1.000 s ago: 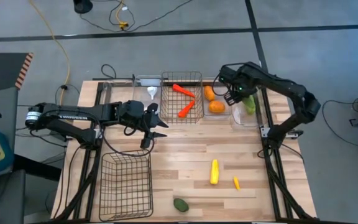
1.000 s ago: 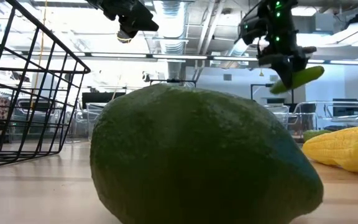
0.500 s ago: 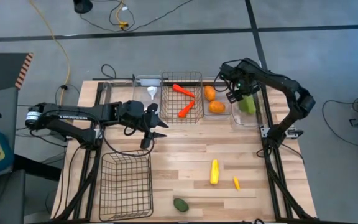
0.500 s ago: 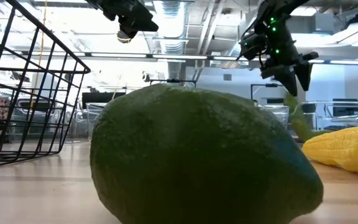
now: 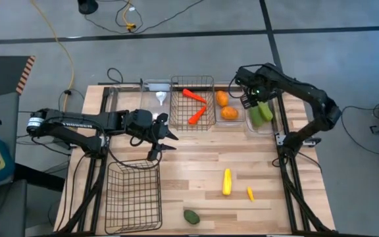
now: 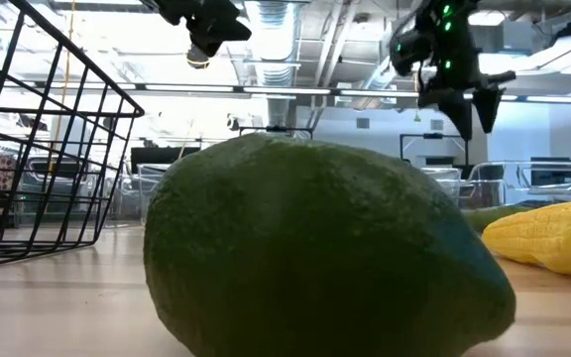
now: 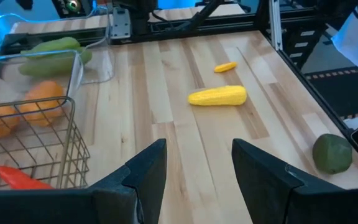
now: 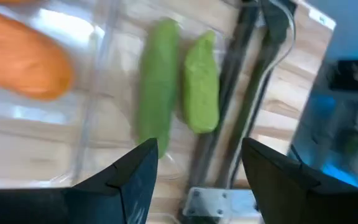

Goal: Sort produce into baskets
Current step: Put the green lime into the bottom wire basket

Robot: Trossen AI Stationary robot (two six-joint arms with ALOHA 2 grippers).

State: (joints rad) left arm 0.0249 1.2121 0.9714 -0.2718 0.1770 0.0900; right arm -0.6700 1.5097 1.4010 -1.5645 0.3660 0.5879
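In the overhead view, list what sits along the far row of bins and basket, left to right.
White garlic in a clear bin → two carrots in the wire basket → two orange fruits in a clear bin → two green cucumbers, below the open right gripper.

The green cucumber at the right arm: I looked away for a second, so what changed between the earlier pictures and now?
The right gripper let go of the cucumber; it dropped into the clear bin beside the other cucumber, and the open gripper hangs empty above. The left gripper, carrots and corn stayed put.
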